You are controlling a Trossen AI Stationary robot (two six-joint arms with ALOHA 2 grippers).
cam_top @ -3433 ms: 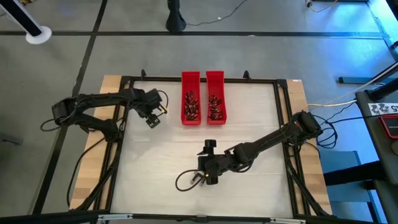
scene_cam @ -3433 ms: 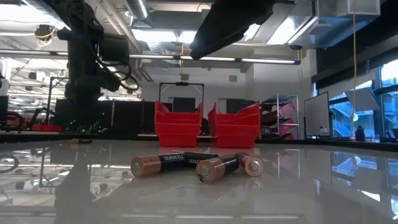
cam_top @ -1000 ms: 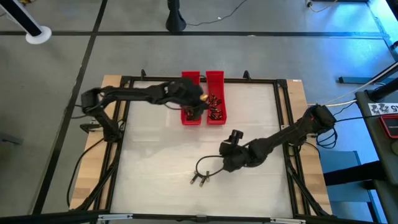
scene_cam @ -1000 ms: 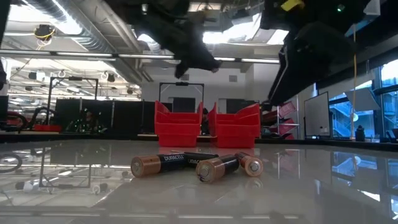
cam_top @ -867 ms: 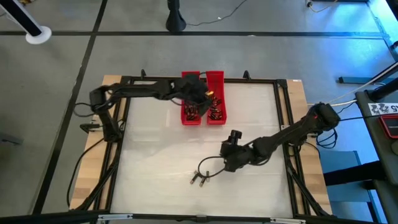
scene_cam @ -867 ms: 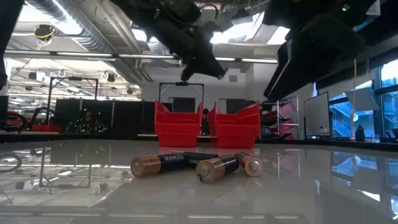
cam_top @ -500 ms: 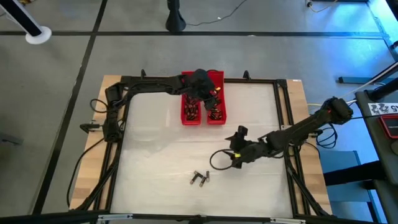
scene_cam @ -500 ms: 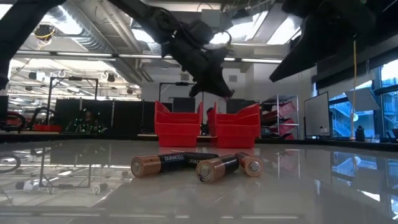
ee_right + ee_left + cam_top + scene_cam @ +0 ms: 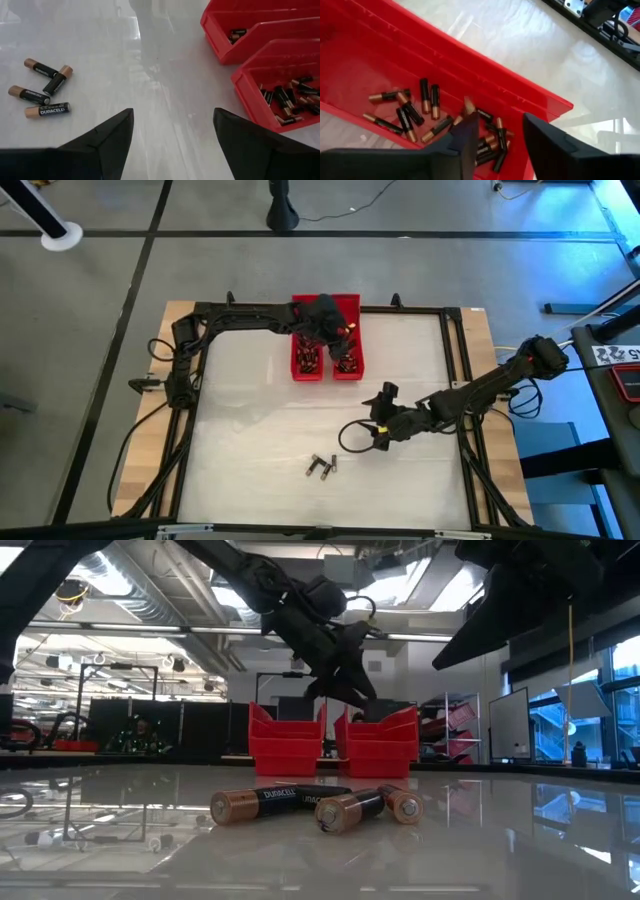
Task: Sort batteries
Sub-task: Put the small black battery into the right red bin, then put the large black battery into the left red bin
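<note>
While the left gripper (image 9: pixel 338 332) hangs over the right-hand red tray (image 9: pixel 349 304), its fingers (image 9: pixel 470 142) parted with nothing between them, batteries (image 9: pixel 427 107) lie heaped in both trays. Four more batteries (image 9: pixel 321 466) rest loose on the table (image 9: pixel 250 440) near its front edge. The right gripper (image 9: pixel 372 432) hovers beside them, spread wide and empty.

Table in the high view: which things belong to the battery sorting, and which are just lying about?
Belongs to the job:
- loose batteries on the table
- batteries in the trays
- two red trays
- left gripper over the right-hand tray
- right gripper, open

Just lying about:
- cables
- table frame
</note>
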